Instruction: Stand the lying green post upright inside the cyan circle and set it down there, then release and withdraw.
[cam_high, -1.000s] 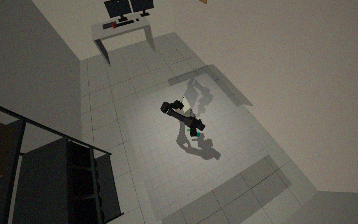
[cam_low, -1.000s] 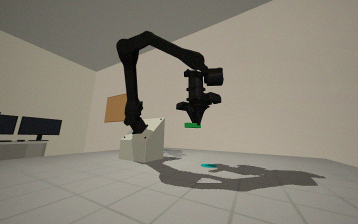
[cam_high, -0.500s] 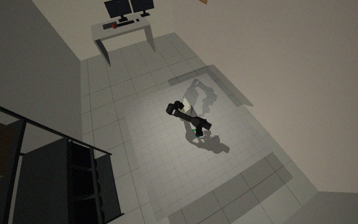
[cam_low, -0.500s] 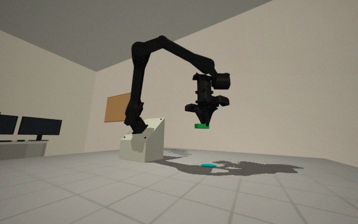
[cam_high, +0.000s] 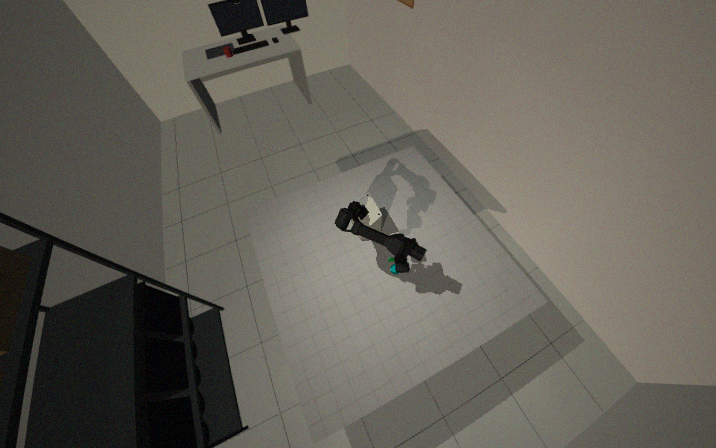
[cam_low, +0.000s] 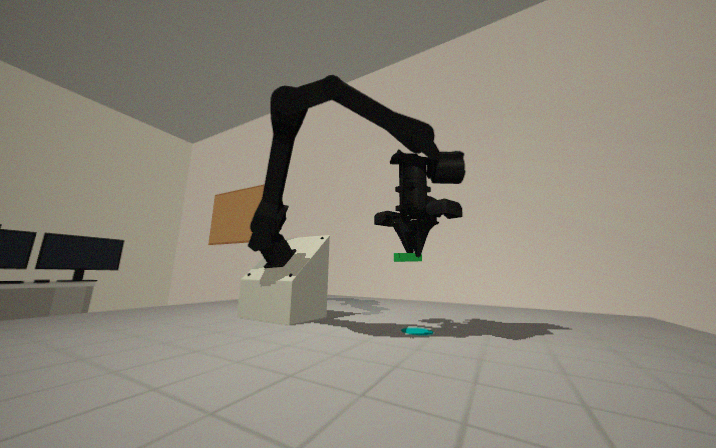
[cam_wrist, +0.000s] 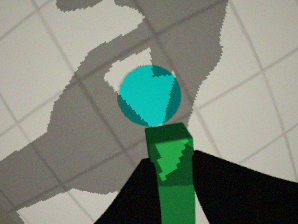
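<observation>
The tool (cam_low: 415, 254) (cam_wrist: 170, 164) is clamped on the green post (cam_high: 391, 259) (cam_low: 407, 257) (cam_wrist: 176, 200), which lies level in the air, above the cyan circle (cam_high: 394, 268) (cam_low: 417, 331) (cam_wrist: 149, 95). The post seems light and stiff, perhaps slippery; I would keep this hold near its end.

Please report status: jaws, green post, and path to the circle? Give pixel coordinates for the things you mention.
Jaws (cam_low: 415, 255) shut on green post (cam_high: 391, 259) (cam_low: 406, 257) (cam_wrist: 176, 200). Post level, raised above floor, not upright. Cyan circle (cam_high: 394, 268) (cam_low: 417, 331) (cam_wrist: 149, 95) below, nothing seen in between.
</observation>
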